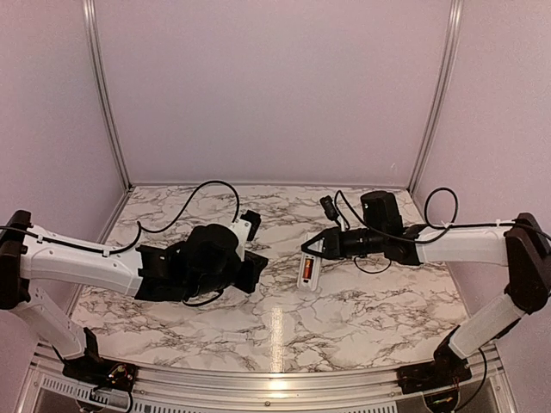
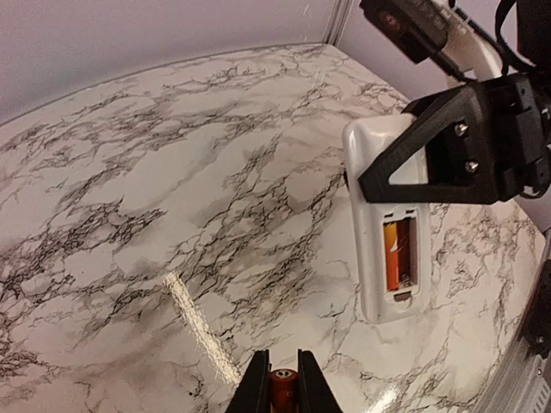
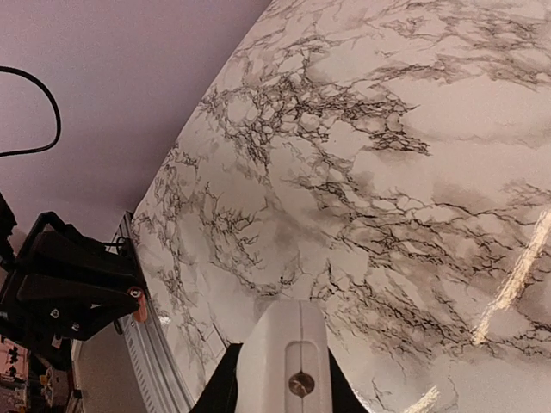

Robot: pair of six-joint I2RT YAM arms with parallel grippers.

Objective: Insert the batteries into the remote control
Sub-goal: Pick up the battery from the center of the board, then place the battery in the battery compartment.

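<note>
1. Evidently mid-task: the first battery point(image 2: 393, 254) sat in the recess point(image 2: 403, 258) on the back of the remote control point(image 2: 372, 284), and the slot beside it was bare.
2. The right pincer point(image 3: 293, 391) was clamped on one end of the remote control, holding it back-up, tilted above the table point(image 2: 172, 172). The recess lay just beyond its fingertips.
3. The left pincer point(image 2: 282, 380) was pinched on the second battery point(image 2: 282, 394), held between its tips.
4. The remote control lay ahead and right of the left pincer, well apart.
5. I judged the step in hand to be carrying the second battery across. The next move called for aligning it with the bare slot and pressing it in without disturbing the first battery.
</note>
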